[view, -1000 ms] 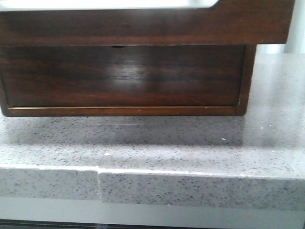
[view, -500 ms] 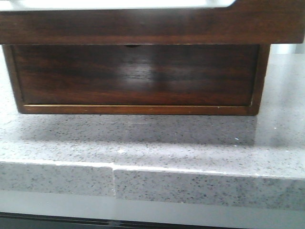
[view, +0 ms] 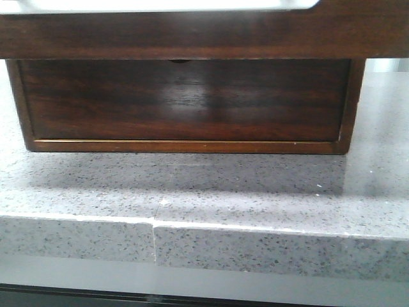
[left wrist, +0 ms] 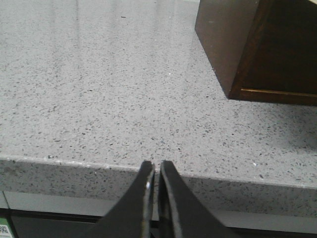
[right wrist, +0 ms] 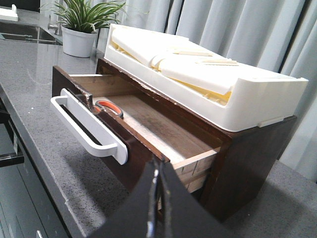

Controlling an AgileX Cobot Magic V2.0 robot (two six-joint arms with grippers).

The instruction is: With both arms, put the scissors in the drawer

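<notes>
The drawer (right wrist: 130, 148) stands pulled out of the wooden cabinet (right wrist: 247, 163), with a white handle (right wrist: 84, 126) on its dark front. In the front view its wide dark front (view: 192, 35) fills the top. The scissors (right wrist: 110, 107) lie inside near the front, and only an orange-lined grey loop shows. My right gripper (right wrist: 159, 171) is shut and empty, beside the open drawer's side. My left gripper (left wrist: 156, 166) is shut and empty at the counter's front edge, left of the cabinet's corner (left wrist: 237, 44). Neither gripper shows in the front view.
A lower drawer front (view: 185, 102) with a half-round notch sits under the open drawer. A white tray (right wrist: 208, 74) rests on the cabinet. A potted plant (right wrist: 81, 25) stands behind. The grey counter (view: 255, 192) has a seam (view: 153, 240) in its front edge.
In the front view the cabinet and the counter seam have shifted together to the right since a second ago. Almost nothing differs from half a second ago.
</notes>
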